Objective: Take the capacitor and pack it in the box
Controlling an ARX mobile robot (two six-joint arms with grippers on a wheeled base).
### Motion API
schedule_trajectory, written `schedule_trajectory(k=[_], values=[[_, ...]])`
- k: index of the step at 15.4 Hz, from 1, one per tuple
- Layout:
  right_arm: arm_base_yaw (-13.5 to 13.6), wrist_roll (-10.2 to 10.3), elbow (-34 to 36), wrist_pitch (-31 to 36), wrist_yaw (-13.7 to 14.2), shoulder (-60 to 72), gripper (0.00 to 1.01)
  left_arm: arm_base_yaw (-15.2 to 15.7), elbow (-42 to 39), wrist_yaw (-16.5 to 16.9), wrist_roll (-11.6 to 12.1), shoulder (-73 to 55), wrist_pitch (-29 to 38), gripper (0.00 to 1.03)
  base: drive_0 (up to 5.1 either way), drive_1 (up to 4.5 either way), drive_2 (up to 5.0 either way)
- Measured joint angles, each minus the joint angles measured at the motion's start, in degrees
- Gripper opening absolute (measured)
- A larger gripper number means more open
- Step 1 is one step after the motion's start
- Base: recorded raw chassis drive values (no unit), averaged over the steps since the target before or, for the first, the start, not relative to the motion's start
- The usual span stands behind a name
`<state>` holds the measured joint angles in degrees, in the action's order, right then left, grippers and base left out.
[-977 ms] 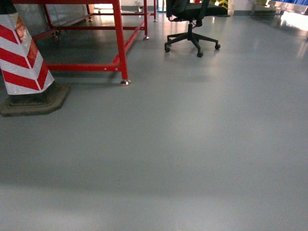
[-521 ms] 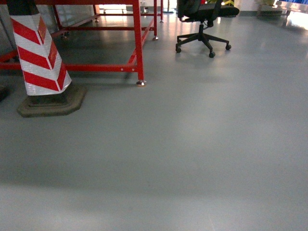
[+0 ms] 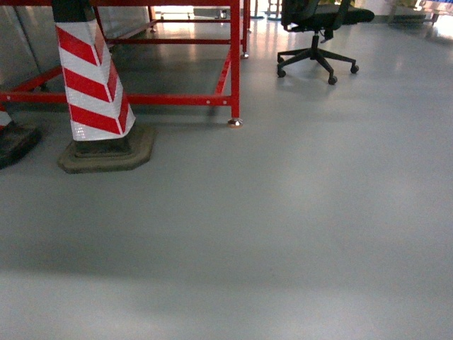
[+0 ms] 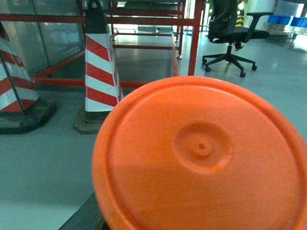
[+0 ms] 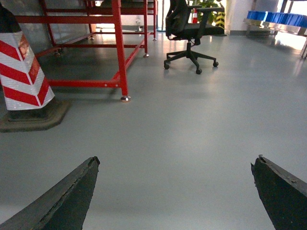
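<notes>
The head view shows bare grey floor [image 3: 283, 234] filling most of the frame; at ten o'clock stands a red-and-white striped post [image 3: 92, 85] on a dark base, with the edge of a second base at nine o'clock; behind the post a red metal frame [image 3: 233, 64] runs toward twelve o'clock, and a black office chair [image 3: 315, 35] on castors sits at one o'clock; neither arm shows in this view. From the left wrist, a round orange thing, most likely the capacitor, with a small raised centre fills the lower frame from five to seven o'clock, close to the lens; whether the left gripper has hold of it cannot be told, since its fingers are hidden; beyond the orange thing the striped post, a second striped post [image 4: 12, 67] at nine o'clock, the red frame and the chair are visible. From the right wrist, the right gripper [image 5: 177, 191] stands wide open with nothing between its dark fingers [image 5: 67, 196], which enter at seven and five o'clock over the floor. No box can be made out in any view.
</notes>
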<state>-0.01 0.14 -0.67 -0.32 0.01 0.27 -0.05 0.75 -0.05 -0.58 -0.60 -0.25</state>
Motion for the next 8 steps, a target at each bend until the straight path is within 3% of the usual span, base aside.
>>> schedule_trajectory(k=[8], values=[[0.0,0.0,0.0,-0.04,0.0,0.0,0.98,0.0,0.0,0.04,0.0,0.0,-0.09,0.44,-5.1,2.36,2.4]])
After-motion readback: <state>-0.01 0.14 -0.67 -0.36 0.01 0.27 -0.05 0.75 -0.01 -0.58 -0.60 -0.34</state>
